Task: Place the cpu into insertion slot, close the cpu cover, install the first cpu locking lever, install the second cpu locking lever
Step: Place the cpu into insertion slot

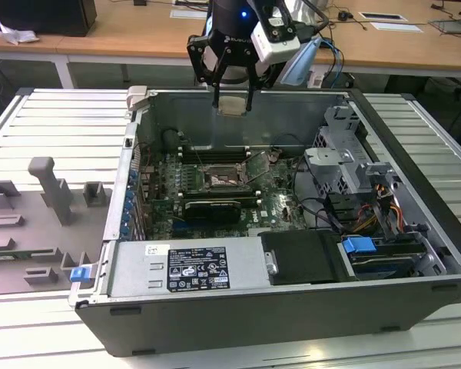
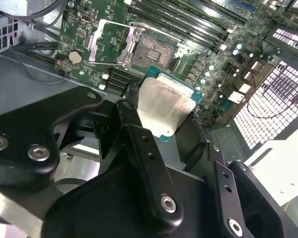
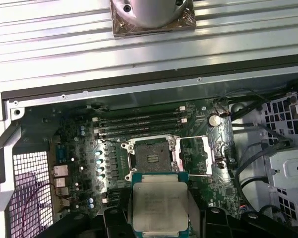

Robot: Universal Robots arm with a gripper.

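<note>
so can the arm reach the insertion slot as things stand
Probably yes: the cpu cover is flipped open beside the insertion slot, and the jaws hold the cpu above the open case with nothing between.

You're in a lab or workshop: open PC case [image 1: 292,323] on a slatted metal bench [image 1: 61,123], grey jigs [image 1: 54,192] beside it, wooden desks [image 1: 138,31] w/ papers [image 1: 188,13] & cables [image 1: 342,15] behind.

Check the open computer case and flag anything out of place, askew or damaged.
Nothing stands out. The cpu sits squarely in the pincer above the case, the insertion slot lies empty, and the cpu cover stands open beside it. No bent or loose parts show on the green motherboard.
</note>
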